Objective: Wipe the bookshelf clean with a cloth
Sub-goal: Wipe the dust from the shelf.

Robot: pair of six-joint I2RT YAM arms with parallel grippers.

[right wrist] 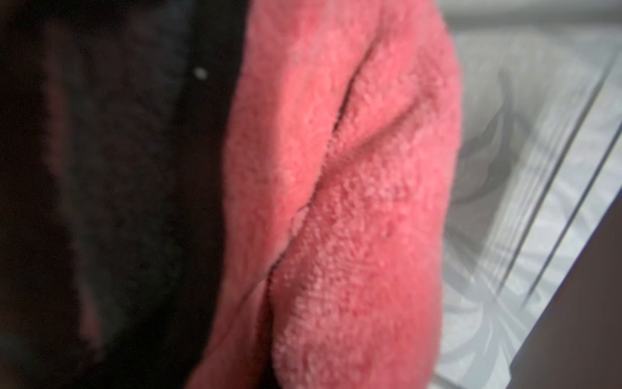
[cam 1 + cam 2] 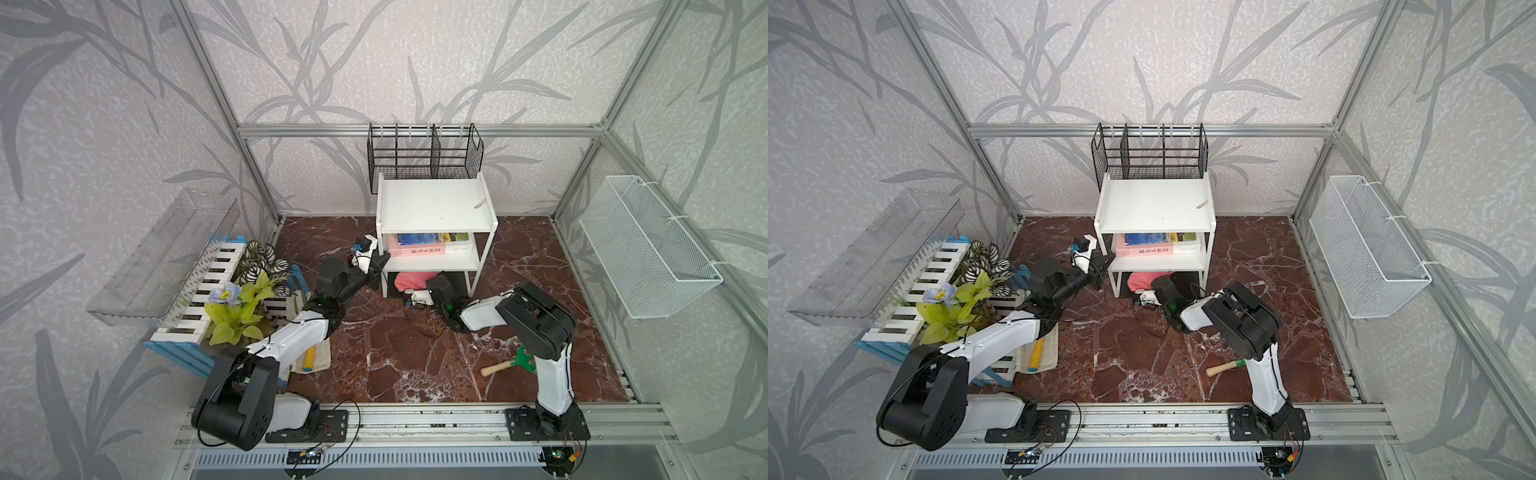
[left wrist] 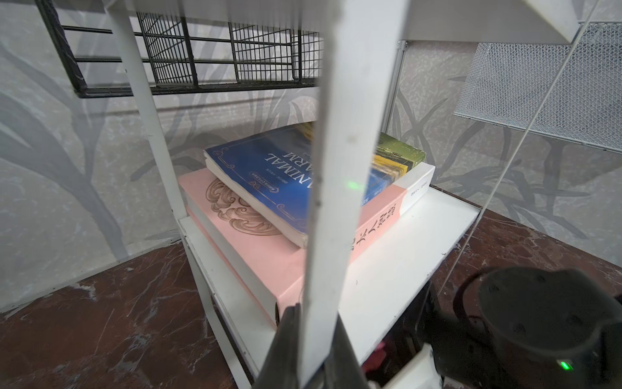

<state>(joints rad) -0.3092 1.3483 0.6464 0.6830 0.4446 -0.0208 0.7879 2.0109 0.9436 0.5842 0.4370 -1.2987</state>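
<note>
The white bookshelf (image 2: 432, 203) (image 2: 1152, 203) stands at the back middle of the marble floor. My left gripper (image 2: 376, 270) (image 3: 314, 331) is shut on its front left post (image 3: 340, 188), which runs up between the black fingers (image 3: 282, 350). The pink fluffy cloth (image 2: 409, 281) (image 2: 1142, 280) lies bunched in the bottom tier against the black panel. My right gripper (image 2: 424, 286) reaches into that tier and is shut on the cloth. The cloth (image 1: 353, 202) fills the right wrist view and hides the fingers.
Two books (image 2: 432, 245) lie stacked on the middle tier and a small scrap (image 2: 480, 203) on the top board. Behind stands a black wire rack (image 2: 424, 153). A white mesh basket (image 2: 648, 249) hangs right. Planter (image 2: 232, 291), beige cloth with roller (image 2: 311, 359), wooden-handled tool (image 2: 505, 363).
</note>
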